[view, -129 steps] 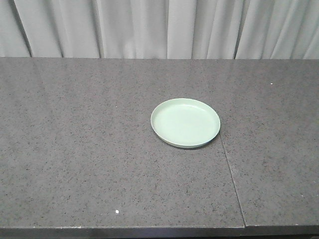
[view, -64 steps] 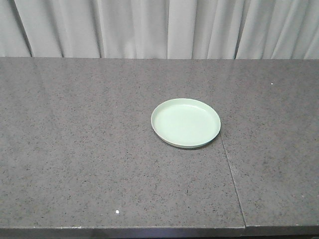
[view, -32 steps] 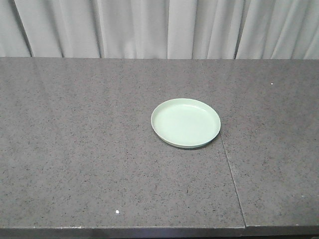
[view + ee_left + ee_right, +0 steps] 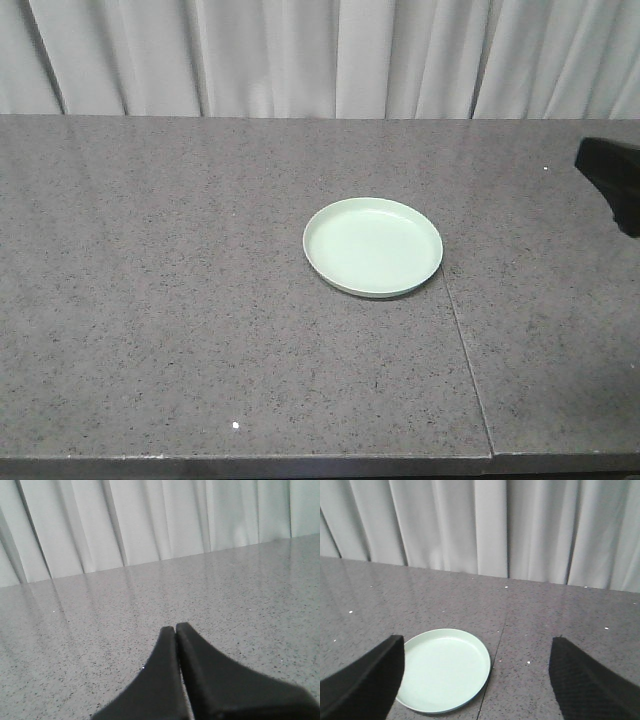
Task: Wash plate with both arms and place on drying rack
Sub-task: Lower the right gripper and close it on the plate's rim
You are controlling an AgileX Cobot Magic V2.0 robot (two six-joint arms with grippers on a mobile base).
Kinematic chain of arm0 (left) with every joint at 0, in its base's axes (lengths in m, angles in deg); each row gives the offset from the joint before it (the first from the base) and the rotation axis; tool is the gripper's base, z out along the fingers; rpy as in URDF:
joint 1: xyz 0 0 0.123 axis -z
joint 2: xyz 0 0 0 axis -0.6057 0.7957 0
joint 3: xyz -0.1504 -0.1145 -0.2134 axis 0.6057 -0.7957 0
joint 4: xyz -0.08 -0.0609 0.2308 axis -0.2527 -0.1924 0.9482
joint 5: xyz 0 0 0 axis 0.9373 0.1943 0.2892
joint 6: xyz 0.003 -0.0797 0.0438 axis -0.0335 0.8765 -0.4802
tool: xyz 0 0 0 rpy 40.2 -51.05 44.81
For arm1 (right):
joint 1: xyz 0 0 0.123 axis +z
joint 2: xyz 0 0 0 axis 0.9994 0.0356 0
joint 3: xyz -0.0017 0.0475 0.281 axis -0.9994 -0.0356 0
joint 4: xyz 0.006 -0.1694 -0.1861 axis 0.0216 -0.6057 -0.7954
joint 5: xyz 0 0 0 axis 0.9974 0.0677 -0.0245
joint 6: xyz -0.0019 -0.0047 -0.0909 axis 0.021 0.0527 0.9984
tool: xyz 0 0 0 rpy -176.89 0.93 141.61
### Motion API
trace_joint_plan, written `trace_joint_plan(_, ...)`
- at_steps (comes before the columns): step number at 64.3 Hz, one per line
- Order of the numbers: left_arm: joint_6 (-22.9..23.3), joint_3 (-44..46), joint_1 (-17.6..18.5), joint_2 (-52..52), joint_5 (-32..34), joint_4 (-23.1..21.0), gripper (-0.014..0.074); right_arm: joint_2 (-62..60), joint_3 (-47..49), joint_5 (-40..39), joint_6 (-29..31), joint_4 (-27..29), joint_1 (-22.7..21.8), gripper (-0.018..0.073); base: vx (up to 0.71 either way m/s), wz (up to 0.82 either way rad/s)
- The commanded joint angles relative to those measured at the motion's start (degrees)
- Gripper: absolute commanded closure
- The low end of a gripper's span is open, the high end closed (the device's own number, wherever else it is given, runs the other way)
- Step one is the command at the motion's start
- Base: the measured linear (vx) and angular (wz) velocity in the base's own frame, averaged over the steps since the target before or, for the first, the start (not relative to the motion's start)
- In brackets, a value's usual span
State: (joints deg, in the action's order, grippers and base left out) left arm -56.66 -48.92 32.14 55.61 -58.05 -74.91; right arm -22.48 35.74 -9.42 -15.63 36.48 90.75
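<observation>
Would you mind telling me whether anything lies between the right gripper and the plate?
Nothing visible does. The right gripper, jaws wide open, faces the plate across bare countertop, with no other object between them in the right wrist view or the front view.

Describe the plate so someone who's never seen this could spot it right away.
Find the long dark speckled countertop before the pale curtain. Near its middle, just left of a thin seam in the stone, lies the plate. It is round, pale mint green and low-rimmed, the only dish on it.
</observation>
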Motion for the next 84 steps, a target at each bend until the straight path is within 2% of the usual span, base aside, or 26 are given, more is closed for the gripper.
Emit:
trace_joint_plan(1,0.52,1.58,0.42,-0.74,4.33,-0.18,0.0603,6.17,8.98,2.52,2.38,2.48,-0.08,-0.0014,0.00,0.00)
trace_joint_plan(11,0.52,1.58,0.42,-0.74,4.33,-0.18,0.0603,17.57,21.75,11.46,2.69,2.35,0.68,-0.0008,0.00,0.00)
trace_joint_plan(20,0.52,1.58,0.42,-0.74,4.33,-0.18,0.0603,29.00,31.93,14.70,1.00,-1.14,6.12,-0.0008,0.00,0.00)
trace_joint_plan(28,0.52,1.58,0.42,-0.74,4.33,-0.18,0.0603,38.72,39.04,16.81,-7.77,-9.49,8.51,-0.0008,0.00,0.00)
trace_joint_plan(34,0.52,1.58,0.42,-0.74,4.33,-0.18,0.0603,45.72,43.44,20.26,-15.02,-15.63,8.52,-0.0008,0.00,0.00)
trace_joint_plan(52,0.52,1.58,0.42,-0.74,4.33,-0.18,0.0603,60.39,54.01,27.95,-25.72,-28.04,8.52,-0.0008,0.00,0.00)
trace_joint_plan(65,0.52,1.58,0.42,-0.74,4.33,-0.18,0.0603,66.27,57.75,31.05,-26.57,-29.44,8.52,-0.0008,0.00,0.00)
trace_joint_plan(84,0.52,1.58,0.42,-0.74,4.33,-0.18,0.0603,70.35,58.25,32.87,-27.33,-31.37,8.52,-0.0007,0.00,0.00)
